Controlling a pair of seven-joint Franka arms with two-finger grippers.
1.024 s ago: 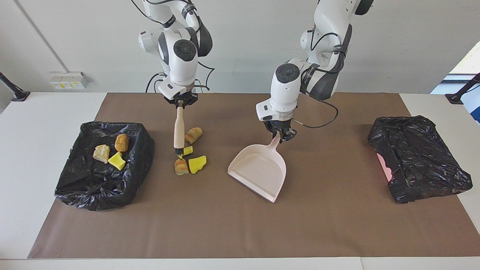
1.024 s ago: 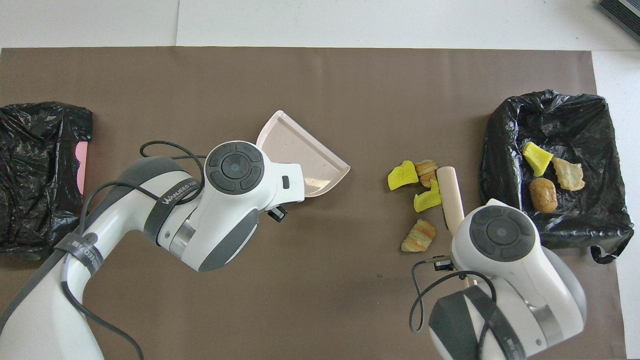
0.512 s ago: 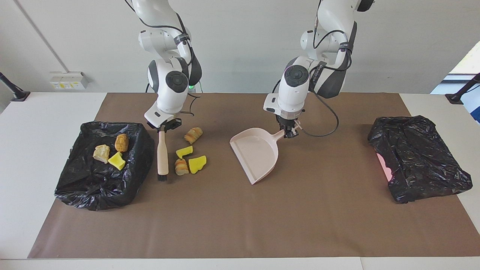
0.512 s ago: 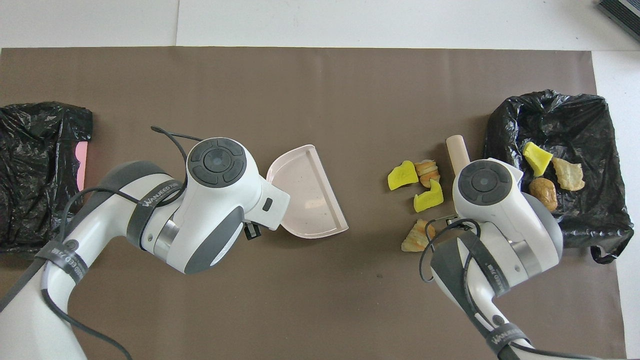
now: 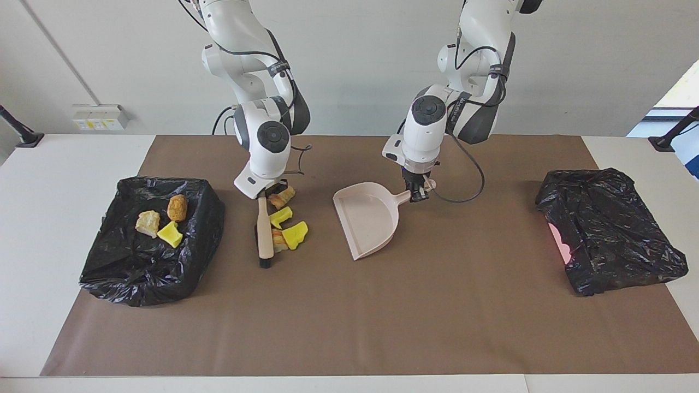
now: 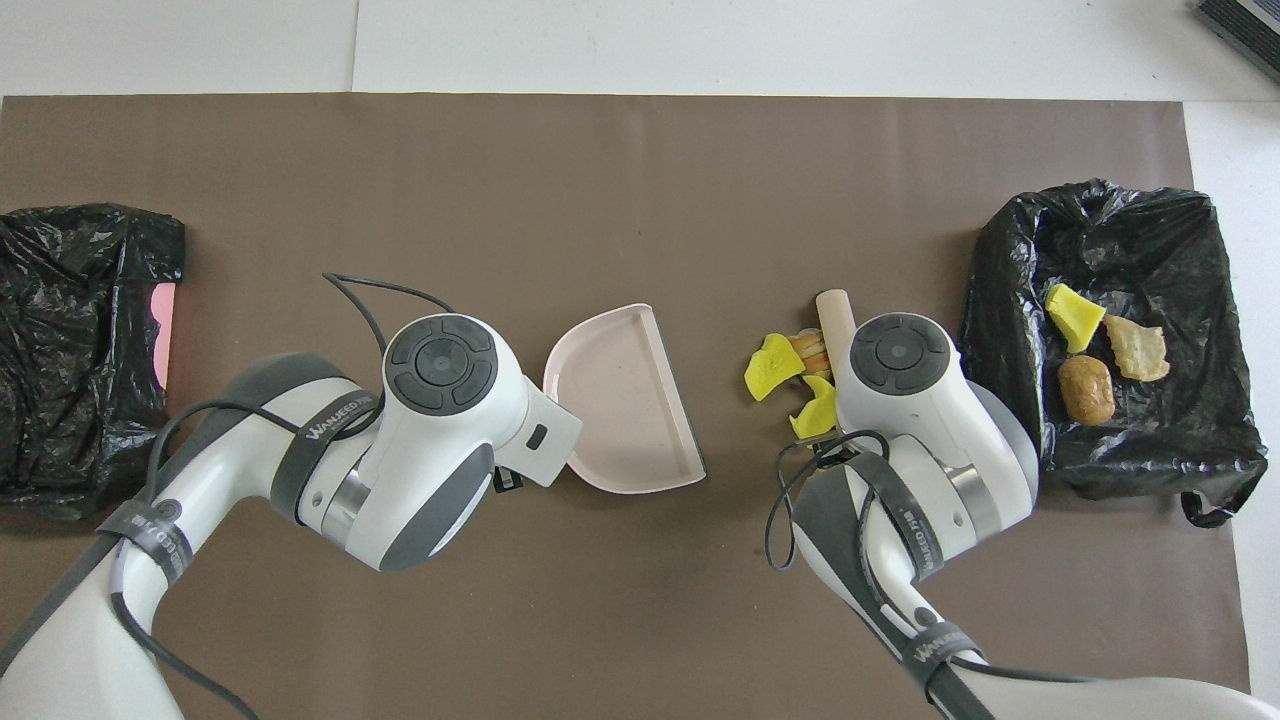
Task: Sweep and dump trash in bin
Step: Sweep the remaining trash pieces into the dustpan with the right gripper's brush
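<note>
My right gripper (image 5: 264,192) is shut on the handle end of a pale wooden brush (image 5: 265,232). The brush lies low along the mat, and its dark bristles (image 5: 265,262) point down at it. Several trash scraps (image 5: 288,224), yellow and tan, are bunched against the brush on the side toward the dustpan. In the overhead view the trash (image 6: 770,364) shows beside the brush tip (image 6: 833,308). My left gripper (image 5: 418,194) is shut on the handle of the pink dustpan (image 5: 367,218), whose open mouth faces the scraps. The black-bagged bin (image 5: 136,273) holds three scraps (image 5: 164,221).
A second bin wrapped in a black bag (image 5: 606,218), with pink showing at one edge, stands at the left arm's end of the brown mat (image 5: 349,327). In the overhead view, the first bin (image 6: 1150,450) sits close beside the right arm.
The right arm carried the brush to the bin side of the scraps, then swept them closer together toward the dustpan. The left arm turned the dustpan's mouth toward the scraps.
</note>
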